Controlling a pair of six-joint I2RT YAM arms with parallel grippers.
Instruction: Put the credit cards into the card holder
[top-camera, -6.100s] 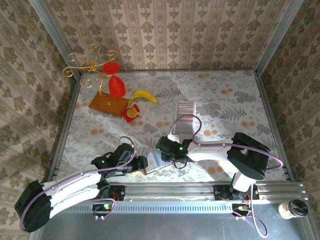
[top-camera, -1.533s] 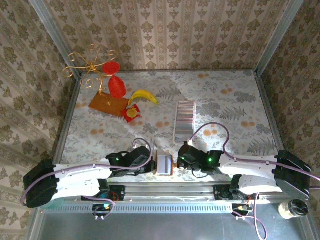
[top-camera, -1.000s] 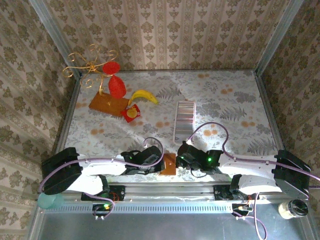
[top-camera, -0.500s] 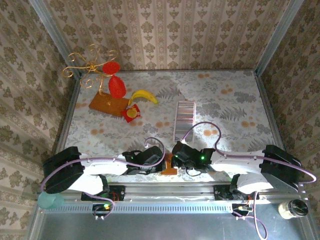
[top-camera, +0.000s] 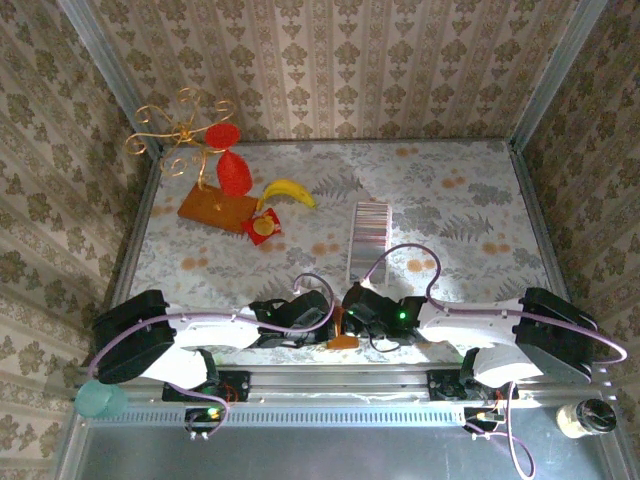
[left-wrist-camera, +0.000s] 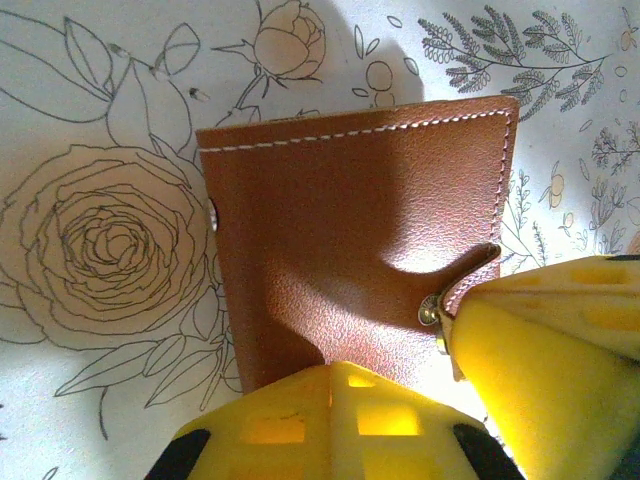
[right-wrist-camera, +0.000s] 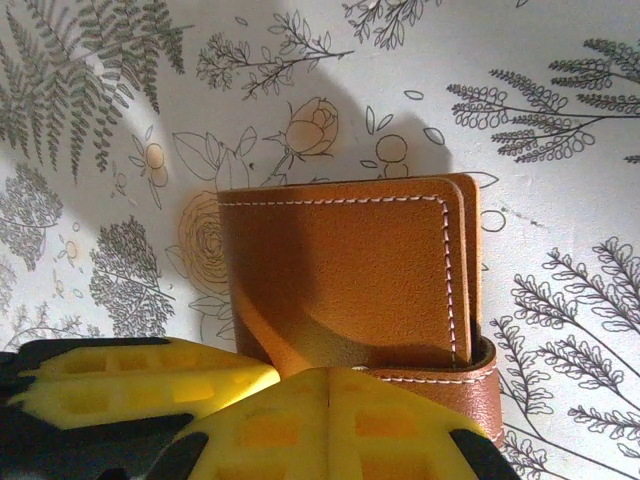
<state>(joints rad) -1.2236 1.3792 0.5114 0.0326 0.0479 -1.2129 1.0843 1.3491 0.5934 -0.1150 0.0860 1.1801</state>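
Jaws clenched on both arms, finger against finger with nothing between. The tips of the left gripper (left-wrist-camera: 330, 372) and the right gripper (right-wrist-camera: 330, 378) meet at the card holder (left-wrist-camera: 340, 230).
The card holder is folded closed, brown leather outward, at the near edge of the flowered table (top-camera: 450, 190), between the two wrists. In the left wrist view its near edge runs under the left fingertips, and the right gripper's yellow fingers cover the corner by the snap tab (left-wrist-camera: 470, 272). In the right wrist view the tab wraps the lower right edge, just beside the right fingertips. Whether the tips press the leather or only overlap it cannot be told. The credit cards (top-camera: 368, 238) lie in a striped strip farther back, its near end just behind the right gripper.
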